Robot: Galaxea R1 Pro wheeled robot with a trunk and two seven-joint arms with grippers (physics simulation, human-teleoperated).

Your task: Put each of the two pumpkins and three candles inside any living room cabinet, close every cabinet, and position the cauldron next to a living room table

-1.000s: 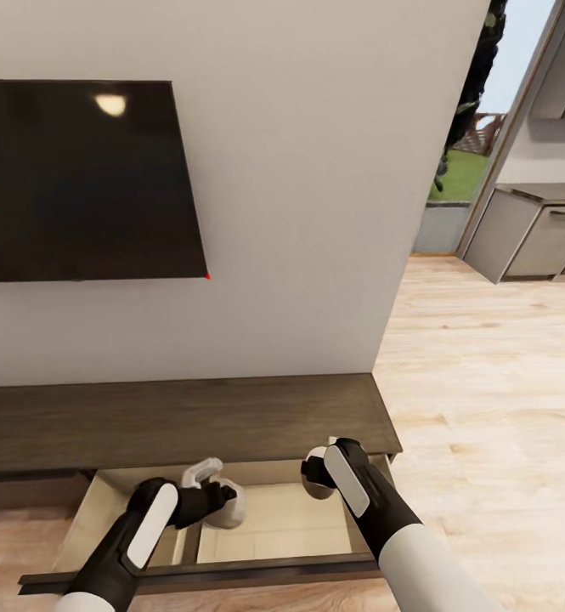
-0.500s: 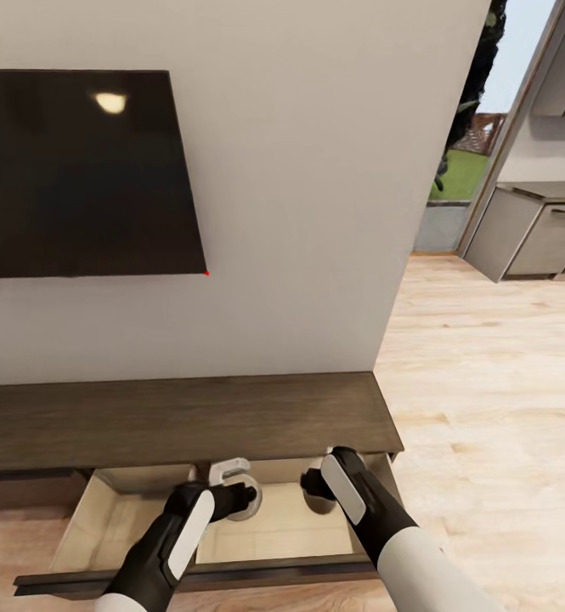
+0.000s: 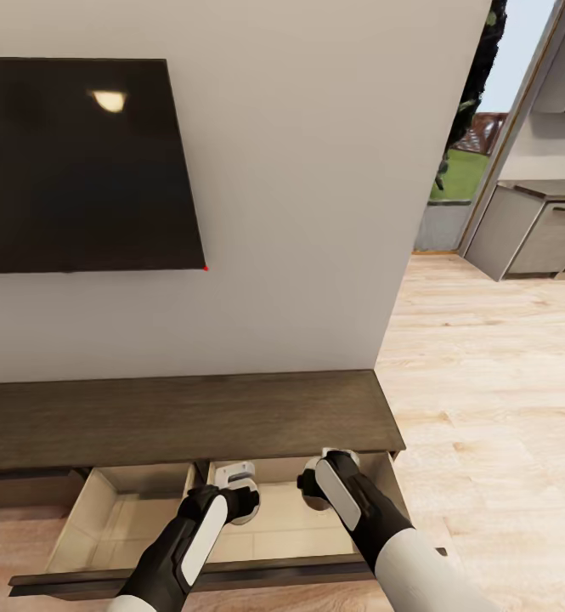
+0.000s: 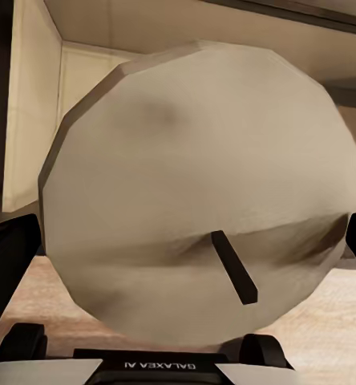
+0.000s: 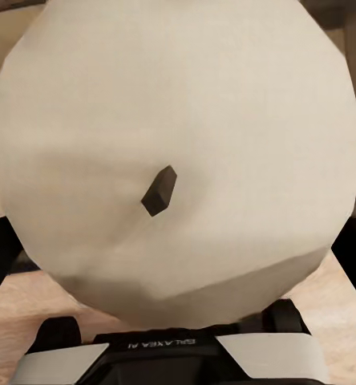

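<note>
Grippers came first: the left gripper (image 3: 241,491) was clamped on a stubby grey-tan candle (image 4: 202,200), whose flat wick end faced the left wrist camera between the two dark fingers (image 4: 8,253); the right gripper (image 3: 318,486) held a second candle (image 5: 182,152) the same way, its short dark wick pointing at the lens; both candles hung over the pale beige inside of the open drawer (image 3: 112,527), the left one near the drawer's middle, the right one toward its right end; that drawer stood pulled out from the long dark-brown cabinet (image 3: 180,416); above the cabinet a black television (image 3: 82,166) hung on the pale wall (image 3: 316,212); right of the cabinet lay light wood floor (image 3: 494,382).
</note>
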